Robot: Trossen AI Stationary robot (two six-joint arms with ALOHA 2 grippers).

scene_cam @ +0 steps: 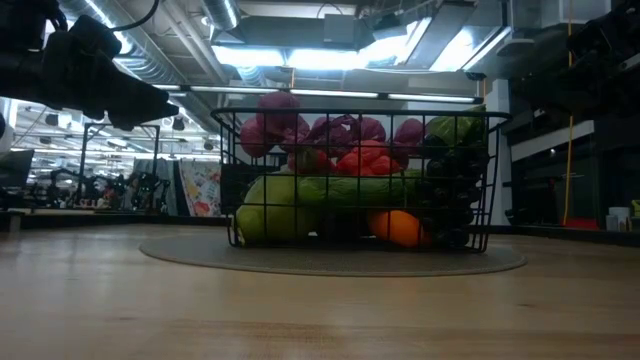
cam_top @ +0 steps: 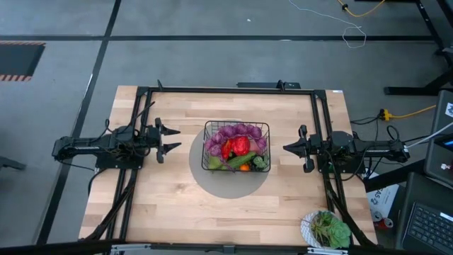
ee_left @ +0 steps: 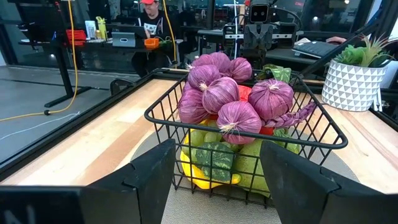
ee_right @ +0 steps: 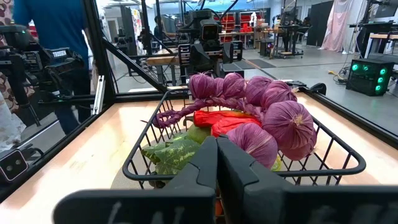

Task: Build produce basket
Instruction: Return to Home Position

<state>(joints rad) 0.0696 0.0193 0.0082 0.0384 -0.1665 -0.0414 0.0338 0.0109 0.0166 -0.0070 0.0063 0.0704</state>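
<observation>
The black wire basket (cam_top: 236, 146) stands on a grey round mat in the middle of the table. It is heaped with produce (cam_top: 237, 145): a string of purple bulbs (ee_left: 230, 93) on top, a red pepper (ee_right: 227, 119), green pieces (scene_cam: 300, 195) and an orange (scene_cam: 398, 227) below. My left gripper (cam_top: 172, 139) hovers open to the left of the basket, pointing at it, and its fingers frame the basket (ee_left: 249, 124) in the left wrist view. My right gripper (cam_top: 287, 148) hovers shut to the right of the basket (ee_right: 249, 155), also pointing at it. Neither touches anything.
A white pot with a leafy green plant (cam_top: 327, 229) stands at the table's near right corner, and also shows in the left wrist view (ee_left: 351, 81). The grey mat (cam_top: 212, 185) lies under the basket. People stand in the room beyond the table (ee_right: 56, 37).
</observation>
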